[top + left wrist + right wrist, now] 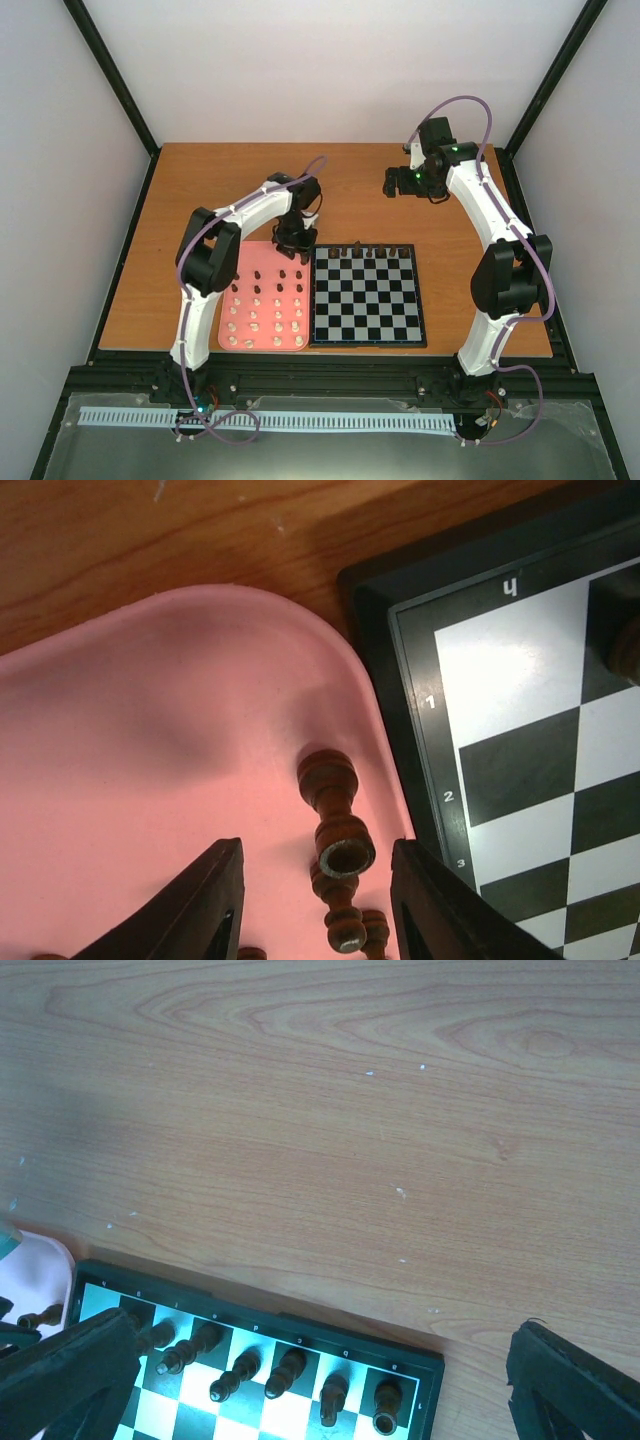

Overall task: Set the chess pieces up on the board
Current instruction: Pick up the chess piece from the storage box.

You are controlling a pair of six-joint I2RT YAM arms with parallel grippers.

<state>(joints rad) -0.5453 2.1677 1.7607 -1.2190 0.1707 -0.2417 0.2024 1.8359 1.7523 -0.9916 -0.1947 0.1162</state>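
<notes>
1. The cream chess pieces point(262, 322) stand in rows in the near part of the pink tray point(262, 252), just left of the board point(366, 300).
2. At the tray's far right corner, the left gripper point(315, 905) has its 2 fingers point(205, 905) partly apart, straddling a dark piece point(345, 842), seemingly without touching it.
3. A row of dark pieces point(285, 1368) lines the board's far edge.
4. Beyond it, the right gripper point(396, 182) hangs above the table point(240, 180), fingers wide, holding nothing.

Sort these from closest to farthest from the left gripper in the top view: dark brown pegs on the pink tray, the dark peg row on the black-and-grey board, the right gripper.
1. Dark brown pegs on the pink tray: beneath the left gripper.
2. Dark peg row on the board: to that gripper's right.
3. Right gripper: far back right.
</notes>
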